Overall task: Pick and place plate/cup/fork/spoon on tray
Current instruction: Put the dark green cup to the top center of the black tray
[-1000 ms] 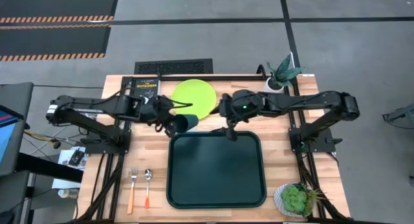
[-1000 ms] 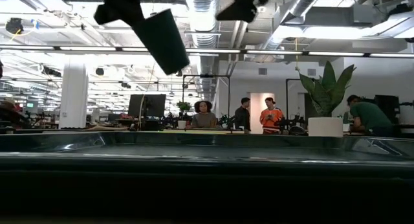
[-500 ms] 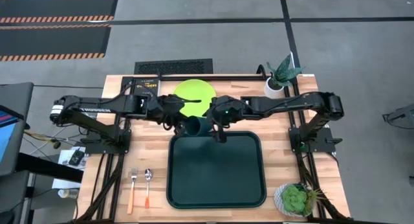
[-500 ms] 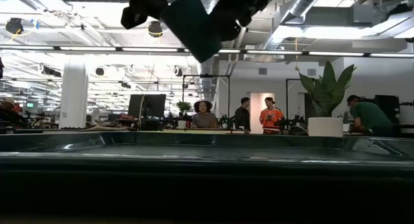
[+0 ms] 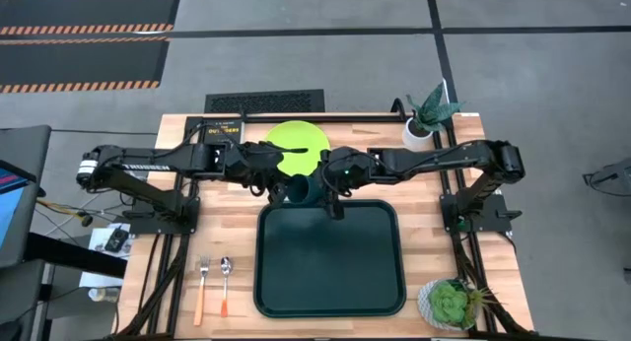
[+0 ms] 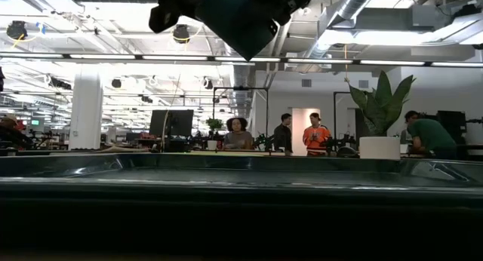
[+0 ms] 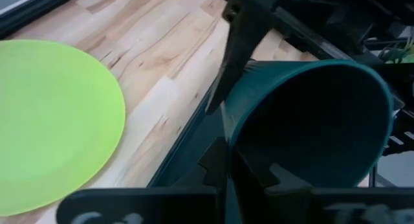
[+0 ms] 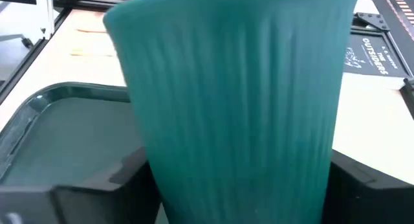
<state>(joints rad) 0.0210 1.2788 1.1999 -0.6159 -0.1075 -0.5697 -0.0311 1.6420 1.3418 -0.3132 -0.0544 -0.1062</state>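
Observation:
The dark teal cup (image 5: 299, 190) hangs in the air above the far edge of the dark green tray (image 5: 330, 267), between my two grippers. My left gripper (image 5: 279, 183) is shut on it from the left. My right gripper (image 5: 325, 188) meets it from the right, with the cup filling its wrist view (image 8: 239, 94). The low view shows the cup (image 6: 238, 23) tilted and high above the table. The lime-green plate (image 5: 296, 146) lies flat on the table behind the tray. The fork (image 5: 201, 287) and the spoon (image 5: 225, 285) lie left of the tray near the front edge. My left gripper holds the cup by its rim wall (image 7: 228, 143), one finger inside the cup and one outside. It comes slanting down from the table's left. The cup is lifted clear and tilted, its mouth toward this gripper. My right gripper has its two fingers (image 8: 132, 175) on opposite sides of the cup's ribbed outer wall (image 8: 165, 166), at the narrower part. It comes from the table's right. The cup is clear of the tray.
A black book (image 5: 219, 132) lies at the far left beside the plate. A white pot with a spiky plant (image 5: 426, 114) stands at the far right, and a succulent pot (image 5: 452, 304) at the near right corner. People stand in the room behind.
My left gripper has carried the cup toward the table's right and a little up. My right gripper has gone toward the table's left and met the cup. The cup has stayed clear of the table and tilted.

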